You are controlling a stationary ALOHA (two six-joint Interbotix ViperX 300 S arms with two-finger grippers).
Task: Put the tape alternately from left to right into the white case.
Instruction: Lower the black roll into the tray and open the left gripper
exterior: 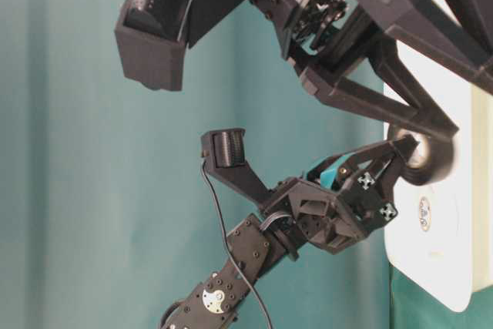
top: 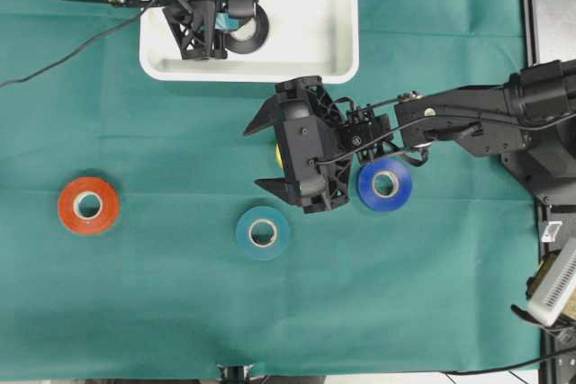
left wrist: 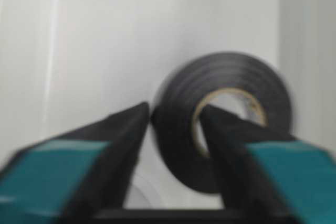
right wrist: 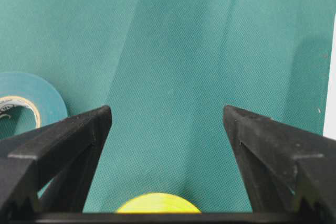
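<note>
Since the left gripper [top: 236, 26] sits over the white case [top: 337, 65] w/ the black roll [top: 255, 31] at its tips, the overhead view shows the drop spot but not the grip itself. Below and left of the right gripper [top: 261, 155], the orange-red roll [top: 88, 206] and teal roll [top: 262, 232] lie on the green cloth [top: 135, 294]; the blue roll [top: 385, 183] lies behind its wrist.

The table-level view adds only that both arms hang close together near the case rim; a swing by either could clip the other.

The left wrist view settles the grip: one finger [left wrist: 113, 137] outside the black roll, the other through its core, jaws part-spread, roll resting in the case, so probably let go. Risk: the inner finger snags the core on lift-out and drags the roll.

The right wrist view shows jaws spread wide, empty, w/ the yellow roll [right wrist: 157, 203] low between them, mostly hidden in the overhead. A descent off-centre could knock it aside.
</note>
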